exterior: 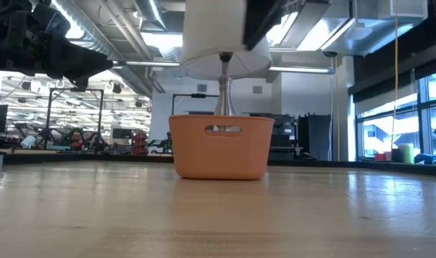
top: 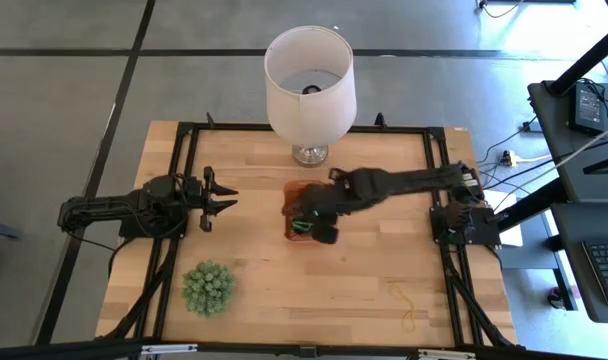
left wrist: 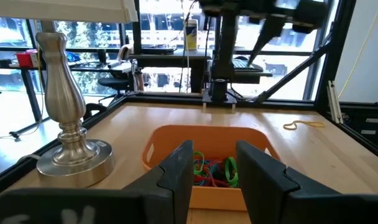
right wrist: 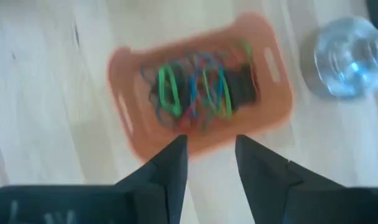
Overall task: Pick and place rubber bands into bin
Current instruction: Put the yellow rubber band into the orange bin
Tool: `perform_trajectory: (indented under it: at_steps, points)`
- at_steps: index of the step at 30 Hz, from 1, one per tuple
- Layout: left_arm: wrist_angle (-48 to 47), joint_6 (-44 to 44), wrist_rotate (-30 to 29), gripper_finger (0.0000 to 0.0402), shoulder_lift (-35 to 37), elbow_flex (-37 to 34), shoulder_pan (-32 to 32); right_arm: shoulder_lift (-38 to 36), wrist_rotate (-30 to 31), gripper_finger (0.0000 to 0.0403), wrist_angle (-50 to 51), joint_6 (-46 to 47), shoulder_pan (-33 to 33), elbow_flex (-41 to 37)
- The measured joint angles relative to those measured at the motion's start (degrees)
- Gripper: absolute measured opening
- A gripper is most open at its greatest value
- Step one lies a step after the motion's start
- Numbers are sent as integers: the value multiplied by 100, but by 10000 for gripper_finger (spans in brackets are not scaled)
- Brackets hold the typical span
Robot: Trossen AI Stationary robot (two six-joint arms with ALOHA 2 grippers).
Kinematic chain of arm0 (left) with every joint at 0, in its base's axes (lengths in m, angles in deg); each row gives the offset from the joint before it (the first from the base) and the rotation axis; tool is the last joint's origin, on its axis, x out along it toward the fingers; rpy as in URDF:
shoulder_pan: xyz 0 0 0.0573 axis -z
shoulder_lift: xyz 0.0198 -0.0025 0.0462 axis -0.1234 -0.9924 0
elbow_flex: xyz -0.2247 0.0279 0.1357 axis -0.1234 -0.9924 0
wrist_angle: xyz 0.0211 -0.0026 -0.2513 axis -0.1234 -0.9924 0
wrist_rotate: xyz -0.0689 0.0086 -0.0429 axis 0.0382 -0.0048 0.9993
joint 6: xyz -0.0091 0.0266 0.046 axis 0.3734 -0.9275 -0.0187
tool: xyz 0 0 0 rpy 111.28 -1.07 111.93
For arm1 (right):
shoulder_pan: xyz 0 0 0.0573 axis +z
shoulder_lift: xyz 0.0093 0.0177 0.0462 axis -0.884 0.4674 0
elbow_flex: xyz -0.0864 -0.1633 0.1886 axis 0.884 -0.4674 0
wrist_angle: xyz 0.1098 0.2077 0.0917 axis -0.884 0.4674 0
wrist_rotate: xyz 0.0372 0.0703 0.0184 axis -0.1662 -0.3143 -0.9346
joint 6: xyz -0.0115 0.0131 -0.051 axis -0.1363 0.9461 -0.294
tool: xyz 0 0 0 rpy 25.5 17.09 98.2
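Bin (top: 296,205): I'm hovering the right gripper (right wrist: 207,155) above it, jaws spread, empty, for dropping bands (right wrist: 195,93); left gripper (top: 224,196) waiting beside, jaws apart.

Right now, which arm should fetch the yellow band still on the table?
Probably right: the yellow band lies on its side, and the right gripper hovers open over the bin. The left gripper waits opposite.

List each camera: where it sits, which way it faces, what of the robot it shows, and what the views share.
High view: overhead, straight down; both arms, right gripper over the bin.
Low view: table height, level across; bin, lamp behind, dark arm parts above.
Left wrist view: on the left arm, facing bin; own jaws apart.
Right wrist view: above, looking down on rubber bands; own jaws apart.
Shared: all four show the bin.
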Motion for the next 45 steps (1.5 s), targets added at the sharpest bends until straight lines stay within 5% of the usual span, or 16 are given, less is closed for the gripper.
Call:
perform_trajectory:
  at_steps: [6, 12, 26, 41, 45]
  points:
    - [2, -1, 0, 114, 0, 0, 0, -94, 543, 122, 1134, 1358, 1017, -86]
    - [-2, -1, -2, 114, -4, 0, -1, -405, 510, 110, 1139, 3177, 2113, -1250]
    - [-4, -1, 0, 114, -4, 0, 1, -1440, -628, 108, -1462, 7125, 3964, -4608]
    - [-2, 1, 1, 114, -4, 0, 1, -1465, -1199, 116, -3366, 7422, 4229, -6347]
    - [-2, 0, -1, 114, -4, 0, 0, -1489, -1178, 87, -3487, 7420, 4229, -6572]
